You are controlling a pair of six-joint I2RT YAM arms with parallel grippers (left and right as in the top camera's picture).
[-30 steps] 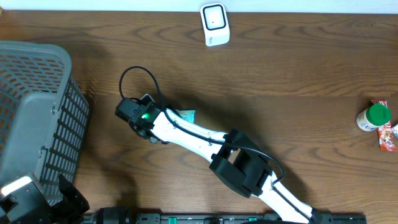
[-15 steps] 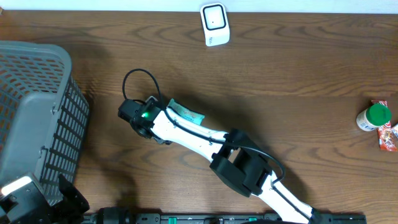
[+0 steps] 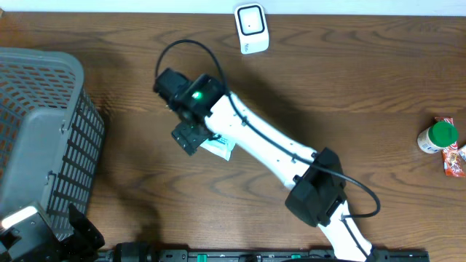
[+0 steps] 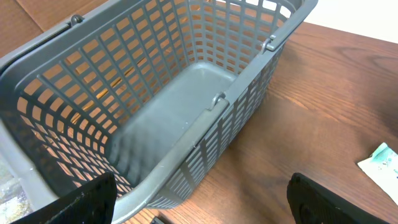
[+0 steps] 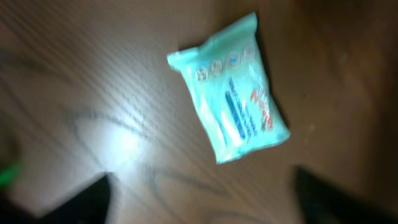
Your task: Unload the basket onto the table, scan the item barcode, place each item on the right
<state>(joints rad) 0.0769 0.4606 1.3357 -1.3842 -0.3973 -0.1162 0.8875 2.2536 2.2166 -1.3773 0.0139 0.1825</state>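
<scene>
Both left fingers (image 4: 323,200) and right fingers (image 5: 329,194) gape apart — packet (image 5: 230,87) blurred, mostly under right arm (image 3: 262,142) overhead.

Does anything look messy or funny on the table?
Nothing is spilled or broken. The one odd thing is the packet: it lies crooked on the table below the open right gripper, with nothing holding it, well away from the scanner.

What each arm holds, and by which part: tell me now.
Nothing is held. The pale green plastic packet lies free on the wooden table, clear of the right arm's open fingers; the left arm's fingers are open and empty too.
</scene>
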